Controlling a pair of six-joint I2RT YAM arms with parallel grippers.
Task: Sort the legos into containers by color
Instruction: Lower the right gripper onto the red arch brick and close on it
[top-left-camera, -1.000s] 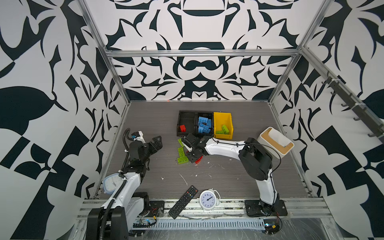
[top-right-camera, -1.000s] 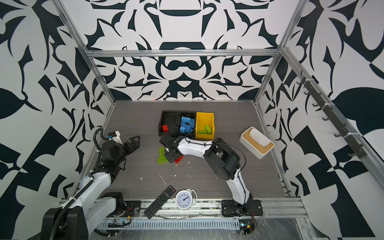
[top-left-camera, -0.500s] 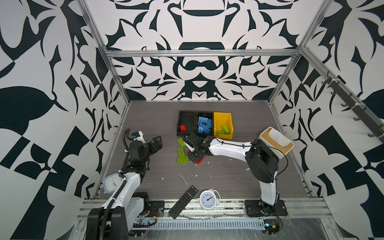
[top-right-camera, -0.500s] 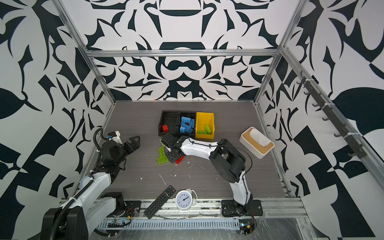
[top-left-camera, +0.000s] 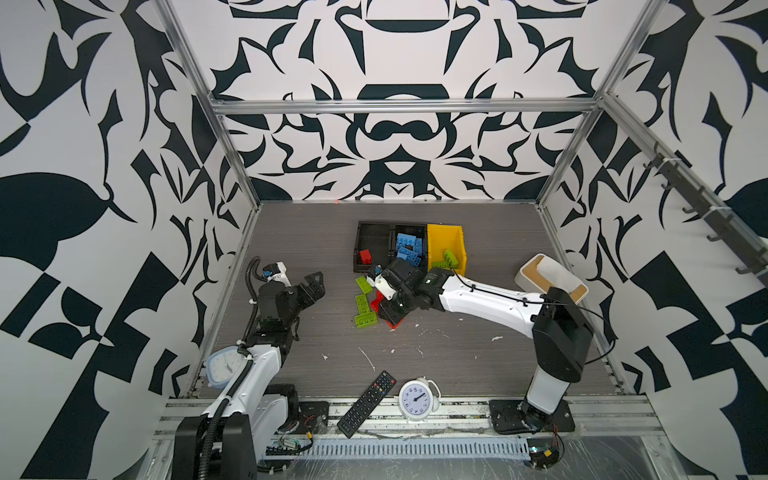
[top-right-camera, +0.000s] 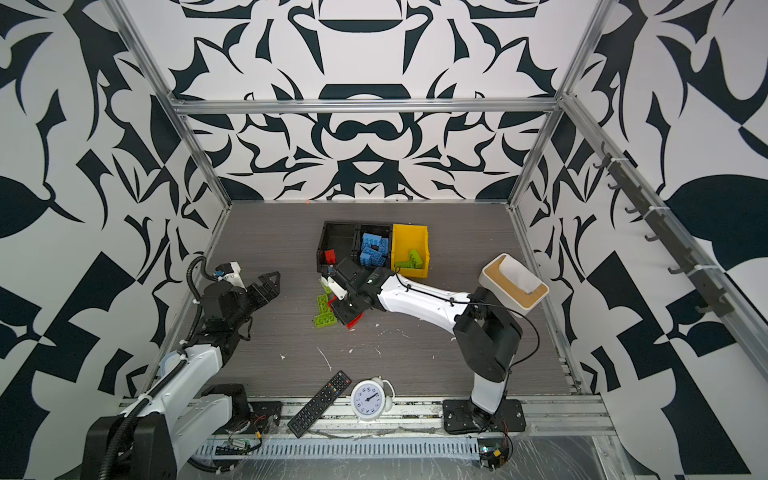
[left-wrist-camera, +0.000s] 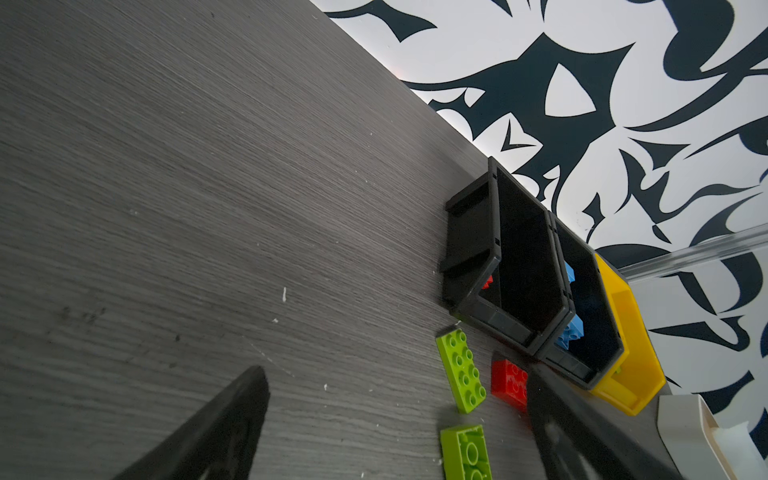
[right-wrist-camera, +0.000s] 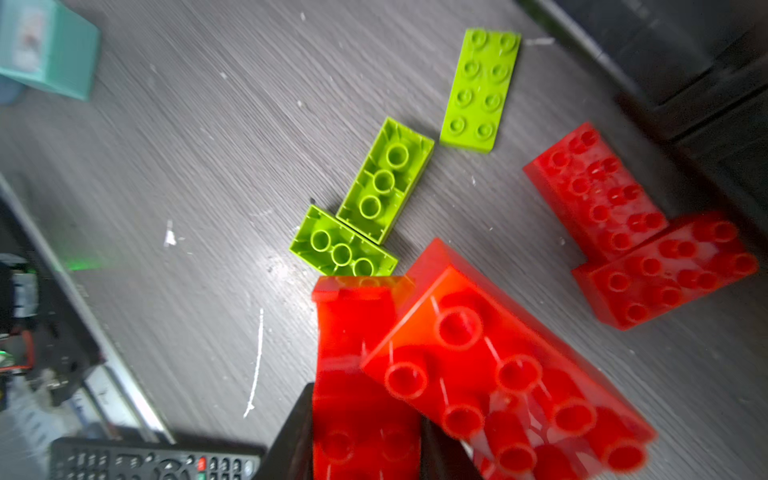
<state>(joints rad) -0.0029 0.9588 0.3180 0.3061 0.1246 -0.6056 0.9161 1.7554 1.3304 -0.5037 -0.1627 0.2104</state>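
My right gripper (right-wrist-camera: 365, 440) is shut on a red lego (right-wrist-camera: 357, 365), with a second upturned red lego (right-wrist-camera: 498, 365) leaning against it. Two more red legos (right-wrist-camera: 598, 195) lie studs-up beside three green legos (right-wrist-camera: 384, 178). In both top views the right gripper (top-left-camera: 392, 309) (top-right-camera: 347, 309) is low over this pile in front of the containers. The left black bin (top-left-camera: 374, 224) holds a red brick (top-left-camera: 365, 256), the other black bin holds blue bricks (top-left-camera: 409, 247), and the yellow bin (top-left-camera: 444, 226) holds green ones (top-left-camera: 449, 259). The left gripper (top-left-camera: 313, 286) (left-wrist-camera: 395, 415) is open and empty, left of the pile.
A white box with a wooden rim (top-left-camera: 550, 278) stands at the right. Near the front edge lie a black remote (top-left-camera: 366, 403) and a white alarm clock (top-left-camera: 415, 399). A pale blue clock (top-left-camera: 224, 365) sits by the left arm's base.
My right gripper's jaws have closed onto the red lego, and that arm's elbow has swung to the right. The left arm has not moved.
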